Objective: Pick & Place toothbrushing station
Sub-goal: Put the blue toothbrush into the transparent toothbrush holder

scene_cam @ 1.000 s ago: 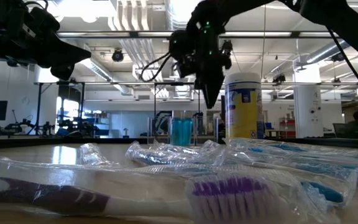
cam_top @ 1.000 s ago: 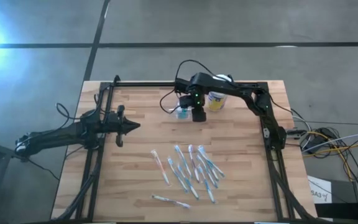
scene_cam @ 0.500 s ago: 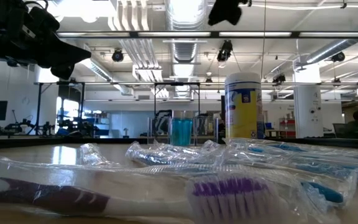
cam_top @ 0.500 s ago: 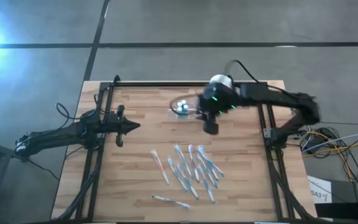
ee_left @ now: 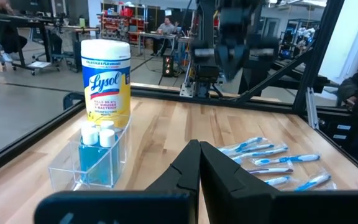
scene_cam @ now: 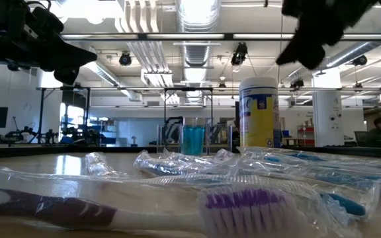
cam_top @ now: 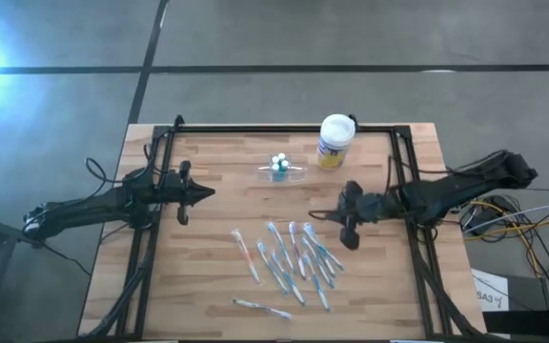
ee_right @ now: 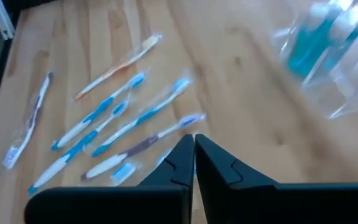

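Surface: wooden table point(cam_top: 217, 210) inside a black frame.
Toothbrushing station point(cam_top: 281, 169): clear tray, upright, just beside the Lysol canister point(cam_top: 335, 141), near the far edge.
Right gripper point(cam_top: 352, 238): fingers pressed together, empty, raised between canister and wrapped toothbrushes point(cam_top: 294, 262).
Left gripper point(cam_top: 183, 197): closed, empty, well apart from the canister, bare wood between.

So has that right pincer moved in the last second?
Yes. The right pincer, shut and empty, has pulled back from the clear toothbrushing station and the Lysol canister at the far edge, toward the wrapped toothbrushes.
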`<state>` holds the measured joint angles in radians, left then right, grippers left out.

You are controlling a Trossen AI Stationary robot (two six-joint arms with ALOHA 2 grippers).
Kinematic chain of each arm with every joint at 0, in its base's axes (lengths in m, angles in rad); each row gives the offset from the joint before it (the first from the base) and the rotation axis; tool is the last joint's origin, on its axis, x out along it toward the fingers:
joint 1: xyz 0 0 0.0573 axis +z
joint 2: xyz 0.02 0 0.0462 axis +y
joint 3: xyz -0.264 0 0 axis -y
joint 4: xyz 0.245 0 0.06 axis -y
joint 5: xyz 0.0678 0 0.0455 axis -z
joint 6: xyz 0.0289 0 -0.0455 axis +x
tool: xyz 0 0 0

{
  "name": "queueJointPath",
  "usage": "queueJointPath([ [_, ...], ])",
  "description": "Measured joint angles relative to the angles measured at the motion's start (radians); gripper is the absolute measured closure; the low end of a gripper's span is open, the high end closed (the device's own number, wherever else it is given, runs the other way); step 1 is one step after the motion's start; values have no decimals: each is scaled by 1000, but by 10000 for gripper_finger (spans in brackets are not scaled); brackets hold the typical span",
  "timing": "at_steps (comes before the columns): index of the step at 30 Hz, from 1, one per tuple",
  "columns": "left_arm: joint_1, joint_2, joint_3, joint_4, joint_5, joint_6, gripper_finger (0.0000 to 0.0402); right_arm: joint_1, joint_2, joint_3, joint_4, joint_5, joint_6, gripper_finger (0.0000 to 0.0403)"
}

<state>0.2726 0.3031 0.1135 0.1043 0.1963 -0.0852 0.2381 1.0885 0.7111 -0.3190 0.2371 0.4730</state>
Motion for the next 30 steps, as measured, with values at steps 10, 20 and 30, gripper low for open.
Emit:
queueJointPath([
  [10, 0, 0, 0, 0, 0, -2, 392, 4, 117, -131, 117, -151, 212, 378],
  [20, 0, 0, -2, -6, 0, -1, 392, -9, 420, 176, -213, -211, 366, 229],
  [30, -1, 2, -3, -17, 1, 0, 392, -9, 693, 458, -433, -188, 282, 175],
])
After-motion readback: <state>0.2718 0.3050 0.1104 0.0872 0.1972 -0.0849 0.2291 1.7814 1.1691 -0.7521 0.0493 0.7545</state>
